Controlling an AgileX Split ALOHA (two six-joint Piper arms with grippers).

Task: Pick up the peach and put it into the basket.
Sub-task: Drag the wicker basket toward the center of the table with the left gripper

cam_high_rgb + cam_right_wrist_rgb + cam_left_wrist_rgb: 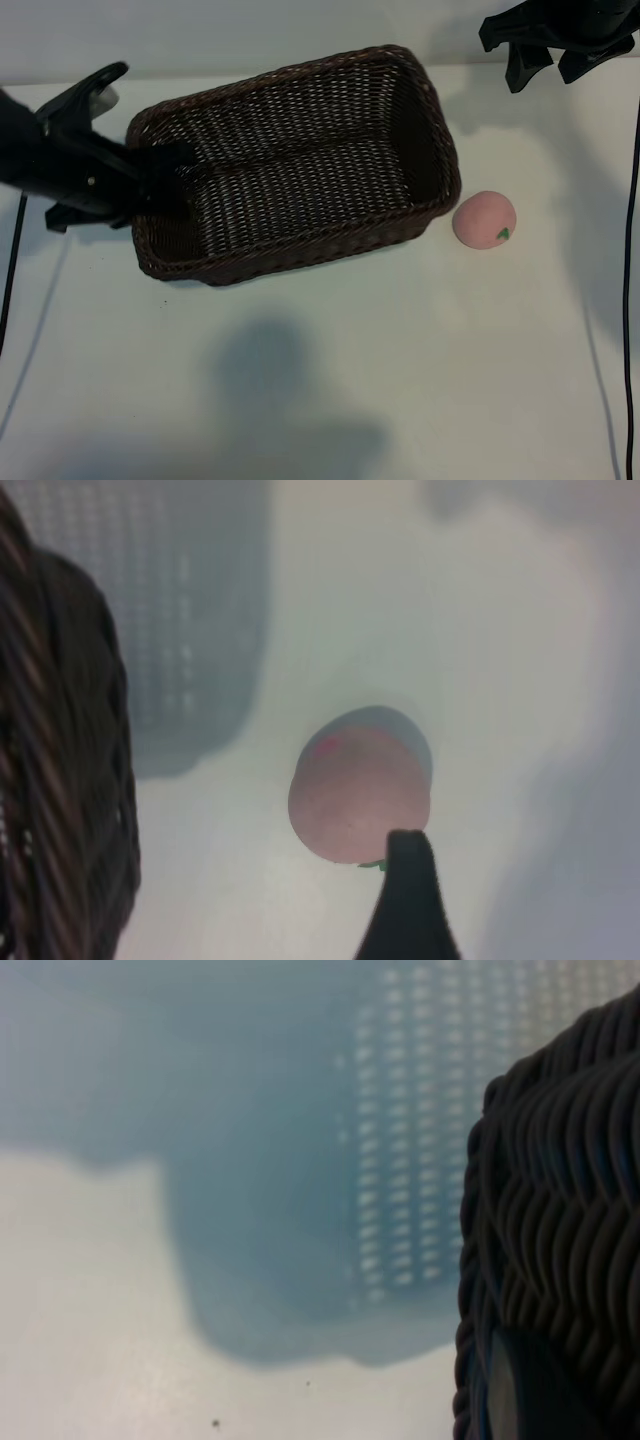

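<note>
The peach (485,219) sits out on the white tabletop (400,380), just off the basket's short end at about three o'clock from it, close to the wicker but not touching, its little green leaf mark facing the near edge. Nothing holds it. In the right wrist view the peach (360,792) lies on the bare surface with one dark fingertip (410,900) in front of it, and the basket's wall (60,780) is off to one side.

The basket (290,165) lies slantwise across the middle, dark brown weave, nothing inside it.

Up at one o'clock from the peach, the right hand (553,60) hangs above the tabletop, fingers spread wide, gripping nothing.

Over at nine o'clock, the left hand (165,175) is at the basket's far short end, fingers pinching the braided rim. The left wrist view has that wicker rim (560,1240) filling one side, right against the camera.
</note>
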